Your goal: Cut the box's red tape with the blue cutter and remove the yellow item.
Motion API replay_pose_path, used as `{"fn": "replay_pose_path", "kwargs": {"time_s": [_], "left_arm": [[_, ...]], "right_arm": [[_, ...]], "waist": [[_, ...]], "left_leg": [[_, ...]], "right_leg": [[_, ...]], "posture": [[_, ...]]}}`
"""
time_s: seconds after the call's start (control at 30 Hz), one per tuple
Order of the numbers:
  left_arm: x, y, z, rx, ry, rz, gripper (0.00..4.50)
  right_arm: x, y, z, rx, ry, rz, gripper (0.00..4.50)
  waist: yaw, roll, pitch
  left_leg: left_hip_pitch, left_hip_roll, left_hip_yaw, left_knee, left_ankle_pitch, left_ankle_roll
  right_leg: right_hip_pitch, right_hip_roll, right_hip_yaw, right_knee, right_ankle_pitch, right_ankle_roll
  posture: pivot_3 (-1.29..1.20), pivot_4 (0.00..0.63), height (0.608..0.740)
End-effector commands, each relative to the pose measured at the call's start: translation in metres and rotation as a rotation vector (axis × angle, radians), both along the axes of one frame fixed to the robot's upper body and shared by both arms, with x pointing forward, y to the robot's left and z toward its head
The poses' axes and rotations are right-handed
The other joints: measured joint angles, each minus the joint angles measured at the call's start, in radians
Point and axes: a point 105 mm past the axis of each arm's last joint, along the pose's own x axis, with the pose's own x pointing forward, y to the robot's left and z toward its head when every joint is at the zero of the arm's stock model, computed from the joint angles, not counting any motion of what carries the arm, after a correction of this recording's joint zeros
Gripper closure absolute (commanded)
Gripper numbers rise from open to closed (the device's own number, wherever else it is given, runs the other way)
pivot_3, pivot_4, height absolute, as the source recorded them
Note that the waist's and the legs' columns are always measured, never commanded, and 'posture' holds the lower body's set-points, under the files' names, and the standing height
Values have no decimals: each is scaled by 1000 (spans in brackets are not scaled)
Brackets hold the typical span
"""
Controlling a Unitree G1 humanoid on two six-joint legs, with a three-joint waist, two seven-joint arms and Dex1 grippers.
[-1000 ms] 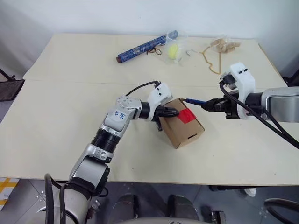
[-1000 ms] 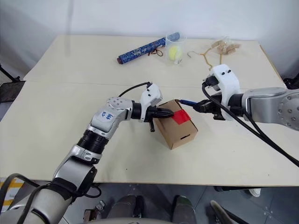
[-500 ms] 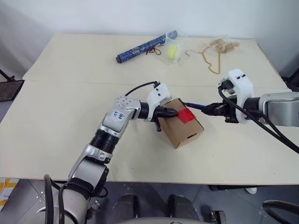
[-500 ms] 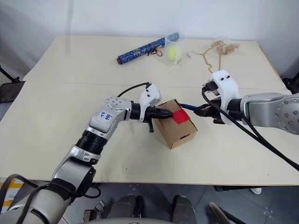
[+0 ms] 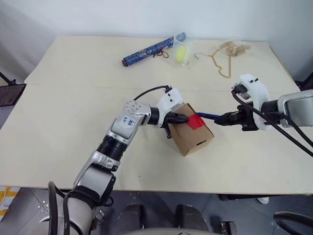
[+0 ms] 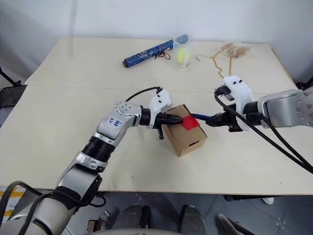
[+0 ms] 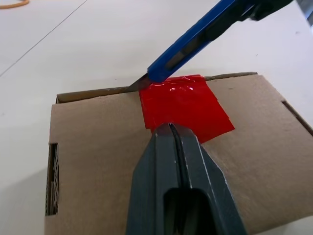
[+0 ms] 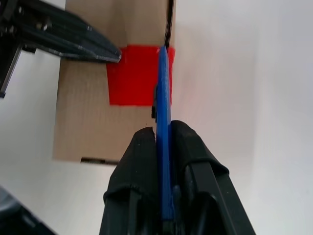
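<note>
While the small bright red tape patch [image 7: 185, 106] sits uncut atop the small brown cardboard box [image 5: 191, 131] mid-table, the slim blue pen-like cutter [image 7: 200, 35], pinched in the right gripper [image 5: 226, 118] at three o'clock, meets the tape's far edge. At nine o'clock, the left gripper [image 7: 172, 128], fingers pressed together, pins the lid. Shallow blade pressure could skid the box or skate over the tape.

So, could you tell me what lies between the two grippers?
The red tape patch on the small brown cardboard box, seen in the left wrist view.
</note>
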Motion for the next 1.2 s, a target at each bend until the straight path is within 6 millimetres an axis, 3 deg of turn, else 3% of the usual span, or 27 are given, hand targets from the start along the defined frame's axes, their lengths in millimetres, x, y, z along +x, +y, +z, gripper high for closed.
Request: {"fn": "replay_pose_path", "kwargs": {"time_s": [0.03,0.83,1.2], "left_arm": [[2,-1,-17,74,15,22,4500],[1,-4,-20,57,8,32,4500],[1,-1,-21,53,10,55,4500]], "right_arm": [[-6,5,1,14,40,25,4323],[4,-1,1,10,-5,-37,4323],[-4,2,-4,-11,47,4,4323]], "waist": [[0,0,0],[-1,-2,-1],[-1,-2,-1]], "left_leg": [[0,0,0,0,0,0],[0,0,1,6,-1,2],[0,0,1,6,-1,2]], "right_leg": [[0,0,0,0,0,0],[2,0,2,1,1,1],[2,0,3,1,1,1]], "posture": [[0,150,740],[0,150,740],[0,150,740]]}}
